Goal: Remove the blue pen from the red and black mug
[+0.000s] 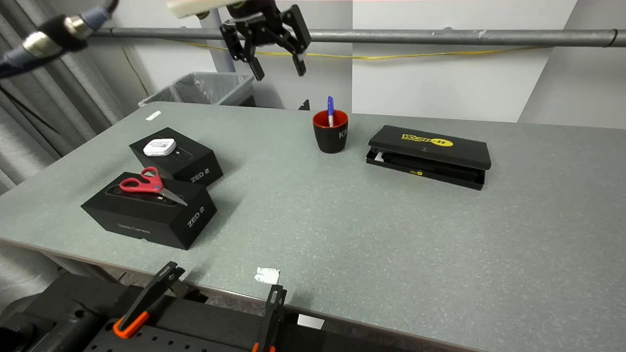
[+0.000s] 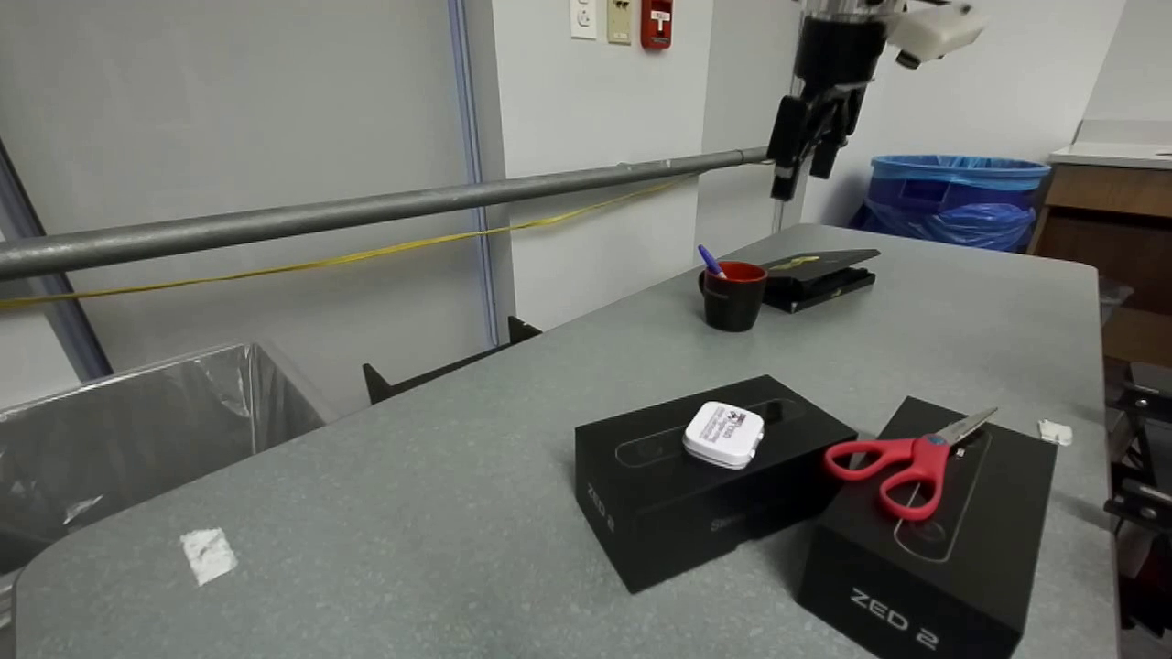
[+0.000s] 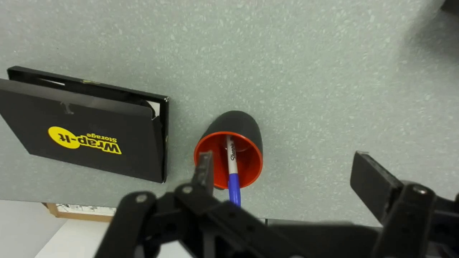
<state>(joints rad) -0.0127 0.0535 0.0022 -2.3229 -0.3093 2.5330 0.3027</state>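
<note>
Looking across the grey table, we find our gripper hanging high over it, its fingers spread wide apart, the gap between them plain in the wrist view. We see the blue pen standing in the red and black mug, which is black outside and red within. The pen is tilted, its blue cap end up and leaning toward the wall, its white barrel down inside. The mug itself stands upright. The gripper is well apart from both in both exterior views, although in the wrist view one fingertip covers a bit of the mug's rim.

Just right of the mug, in an exterior view, we have a flat black box with a yellow mark, its lid partly raised. Toward the left we see, both lettered ZED 2, a nearer black box with red-handled scissors on top and a farther black box with a small white case on top. We notice a white scrap at the table's near edge and a lined bin past its far left corner. A grey pipe runs along the wall, above a yellow cord.
</note>
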